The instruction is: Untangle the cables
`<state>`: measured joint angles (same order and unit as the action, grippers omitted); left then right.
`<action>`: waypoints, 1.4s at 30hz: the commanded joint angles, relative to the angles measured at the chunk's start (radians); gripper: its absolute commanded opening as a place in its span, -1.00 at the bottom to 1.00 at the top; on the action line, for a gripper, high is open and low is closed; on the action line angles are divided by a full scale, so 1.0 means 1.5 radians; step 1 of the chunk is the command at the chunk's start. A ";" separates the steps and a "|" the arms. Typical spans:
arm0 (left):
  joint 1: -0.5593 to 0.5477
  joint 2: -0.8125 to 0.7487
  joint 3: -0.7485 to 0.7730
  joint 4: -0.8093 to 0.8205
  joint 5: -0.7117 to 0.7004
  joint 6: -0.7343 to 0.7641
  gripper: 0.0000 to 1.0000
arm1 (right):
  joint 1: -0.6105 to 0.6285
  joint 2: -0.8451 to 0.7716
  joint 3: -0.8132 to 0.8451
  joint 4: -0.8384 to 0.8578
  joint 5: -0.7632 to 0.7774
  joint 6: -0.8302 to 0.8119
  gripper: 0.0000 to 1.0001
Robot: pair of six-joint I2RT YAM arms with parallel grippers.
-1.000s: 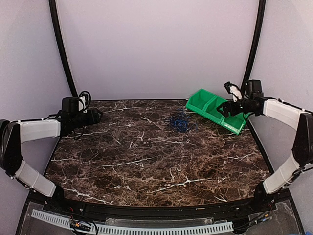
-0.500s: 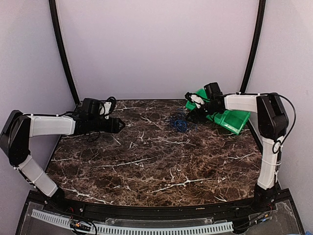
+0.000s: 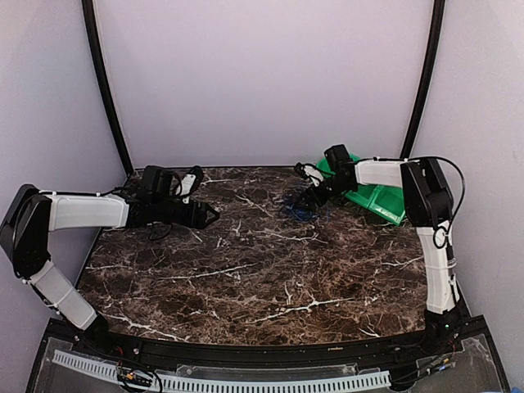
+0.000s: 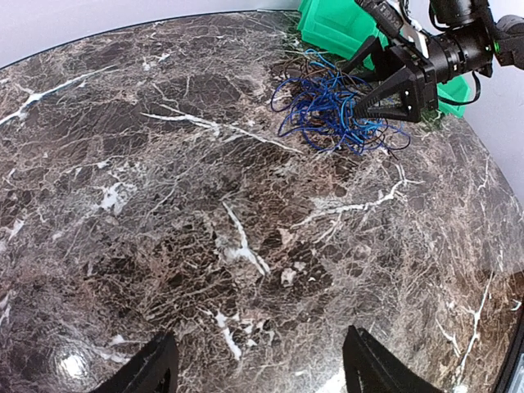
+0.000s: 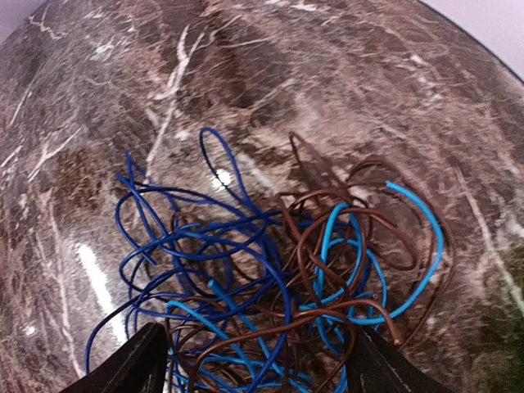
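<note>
Right end effector [image 4: 358, 86] swung from the green bin [image 3: 378, 199] over to the cables [image 4: 323, 115], jaws spread over the clump, left end effector [image 3: 211, 215] crept inward over the bench [image 3: 262, 270], wide open too

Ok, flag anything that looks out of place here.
Only the cables: blue and brown wires knotted in one clump far across the table, beside the green bin. Nothing looks spilled or damaged.

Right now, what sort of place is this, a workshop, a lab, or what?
Most likely a robotics lab test cell: a left arm and right arm mounted at the edge of a marble-patterned table, enclosed by plain pale walls, with a cable tangle and green bin set out.
</note>
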<state>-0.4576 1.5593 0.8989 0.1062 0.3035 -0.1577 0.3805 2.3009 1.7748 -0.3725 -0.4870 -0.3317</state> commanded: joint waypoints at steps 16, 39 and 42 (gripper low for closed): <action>-0.022 -0.116 -0.082 0.059 0.021 -0.139 0.40 | 0.220 -0.123 -0.106 -0.141 -0.168 -0.057 0.47; -0.085 0.020 -0.007 -0.026 0.061 -0.107 0.12 | 0.220 -0.331 -0.240 -0.129 -0.058 -0.133 0.30; -0.086 0.043 0.003 -0.017 0.073 -0.105 0.18 | 0.228 -0.325 -0.241 -0.129 -0.059 -0.135 0.26</action>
<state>-0.5789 1.5940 0.8696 0.1013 0.3786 -0.3389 0.7002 1.8324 1.4132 -0.5697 -0.5781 -0.5186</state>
